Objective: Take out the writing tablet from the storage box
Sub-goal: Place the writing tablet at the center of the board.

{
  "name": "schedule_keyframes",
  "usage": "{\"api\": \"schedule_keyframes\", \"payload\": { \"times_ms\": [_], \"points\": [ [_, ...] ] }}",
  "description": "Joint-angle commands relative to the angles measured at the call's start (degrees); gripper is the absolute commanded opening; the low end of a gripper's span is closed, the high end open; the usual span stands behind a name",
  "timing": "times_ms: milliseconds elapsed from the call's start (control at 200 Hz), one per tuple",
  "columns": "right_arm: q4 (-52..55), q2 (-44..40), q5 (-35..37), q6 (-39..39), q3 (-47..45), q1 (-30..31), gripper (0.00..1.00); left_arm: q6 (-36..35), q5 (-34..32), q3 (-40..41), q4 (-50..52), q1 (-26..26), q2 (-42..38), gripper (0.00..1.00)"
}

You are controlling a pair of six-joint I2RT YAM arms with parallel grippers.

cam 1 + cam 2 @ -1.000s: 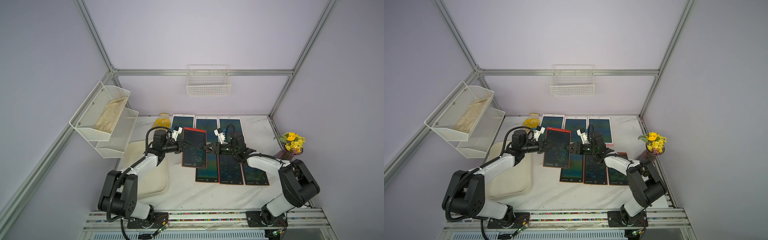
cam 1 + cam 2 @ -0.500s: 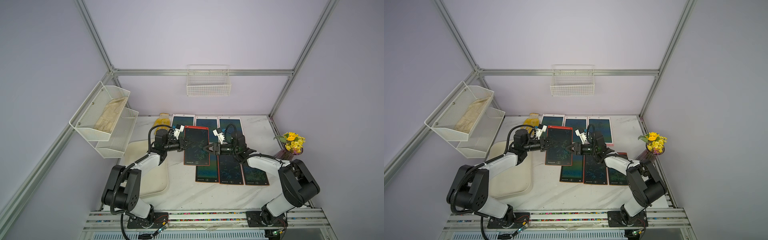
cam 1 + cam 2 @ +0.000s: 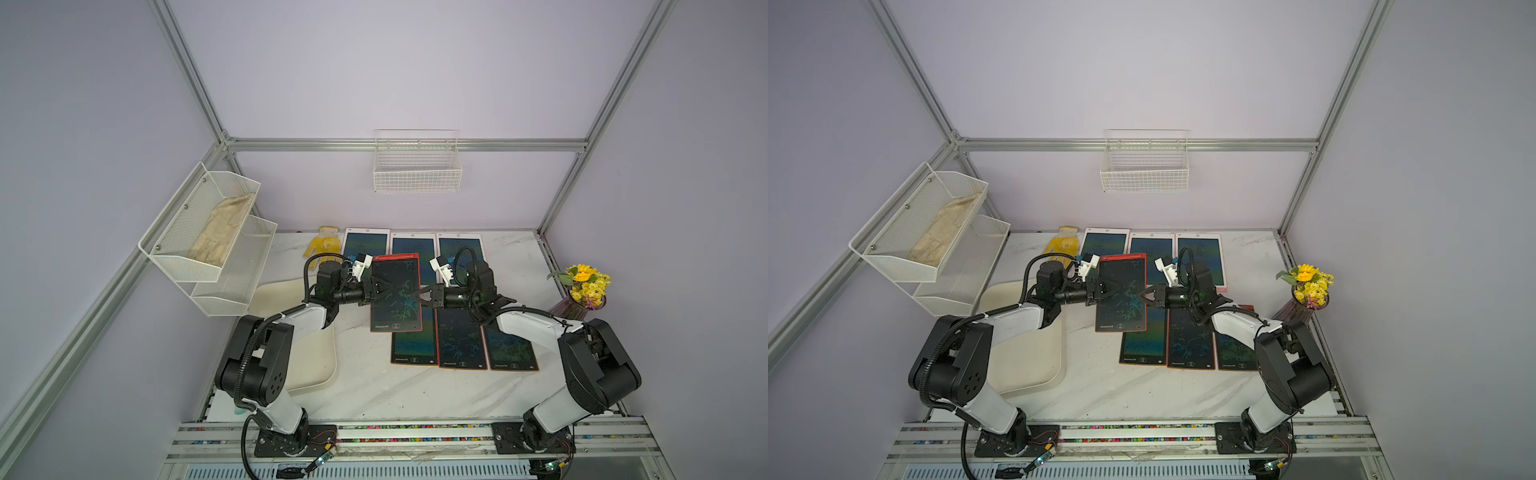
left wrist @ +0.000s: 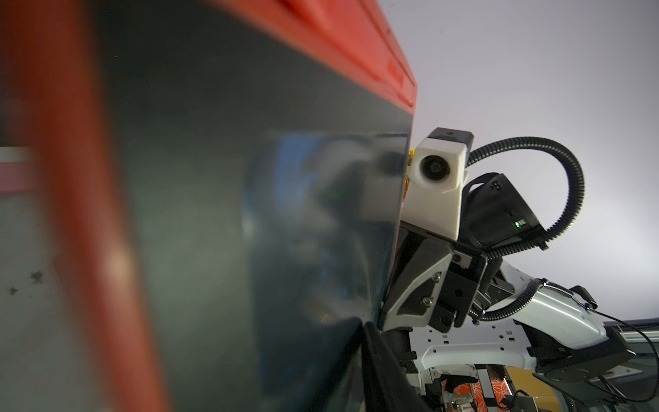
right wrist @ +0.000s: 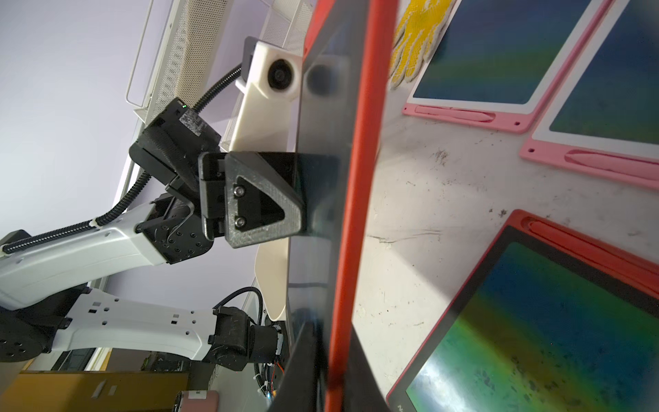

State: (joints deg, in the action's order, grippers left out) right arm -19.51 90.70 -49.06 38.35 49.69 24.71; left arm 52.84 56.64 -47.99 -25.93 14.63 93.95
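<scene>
The red-framed writing tablet (image 3: 397, 307) (image 3: 1121, 309) hangs level above the table, between both arms and to the right of the cream storage box (image 3: 309, 374) (image 3: 1025, 365). My right gripper (image 3: 417, 296) (image 5: 331, 328) is shut on its right red edge (image 5: 360, 178). My left gripper (image 3: 384, 291) (image 3: 1111, 291) sits at the tablet's left edge. One of its fingers (image 5: 264, 199) (image 4: 381, 374) lies against the dark screen (image 4: 249, 214); the other is hidden under the tablet, so its grip is unclear. What shows of the box holds nothing.
Pink-framed tablets (image 3: 413, 249) lie in a row at the back, red-framed ones (image 3: 461, 345) in front, under the right arm. A yellow glove (image 3: 324, 247), a flower vase (image 3: 582, 286), the mesh shelf (image 3: 208, 232) and the wall basket (image 3: 417, 166) surround the area.
The left arm carried the tablet rightwards and levelled it. The right gripper, open beside the tablet's right edge before, has shut on that edge.
</scene>
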Motion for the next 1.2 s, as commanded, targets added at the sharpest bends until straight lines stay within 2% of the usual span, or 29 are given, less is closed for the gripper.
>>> {"api": "schedule_keyframes", "payload": {
  "times_ms": [0,95,175,430,665,835,965,1050,1195],
  "points": [
    [-3.6,-0.26,-2.41,-1.96,1.53,1.93,0.04,0.15,0.5,-1.67,-0.48,2.99,-0.26,0.41],
    [-3.52,0.02,-2.53,-2.01,1.47,2.0,0.02,-1.49,-0.33,-2.24,2.65,2.94,-0.26,0.45],
    [-3.5,0.34,-2.26,-2.01,1.37,1.96,0.0,-4.26,-1.79,-2.97,7.67,2.77,-0.81,0.57],
    [-3.74,2.53,-0.22,-0.79,1.37,2.01,0.0,-11.35,-7.65,-1.58,20.39,-0.91,-6.52,0.65],
    [-6.18,4.42,0.72,1.59,1.24,2.23,0.0,-18.63,-16.93,-2.04,36.94,-5.12,-14.6,0.72],
    [-7.61,8.0,1.36,3.66,2.25,4.17,0.0,-19.6,-22.05,-0.8,42.0,-8.92,-19.58,0.75],
    [-11.9,10.72,2.38,8.62,2.08,6.39,0.0,-20.54,-26.36,-0.8,45.85,-10.74,-23.36,0.77],
    [-14.19,12.01,3.75,11.72,1.82,8.22,0.0,-20.63,-26.67,-0.17,47.26,-12.95,-25.61,0.79],
    [-16.9,13.35,7.05,17.26,0.71,11.02,0.0,-18.45,-30.23,2.77,47.29,-16.51,-29.42,0.82]
  ]
}}
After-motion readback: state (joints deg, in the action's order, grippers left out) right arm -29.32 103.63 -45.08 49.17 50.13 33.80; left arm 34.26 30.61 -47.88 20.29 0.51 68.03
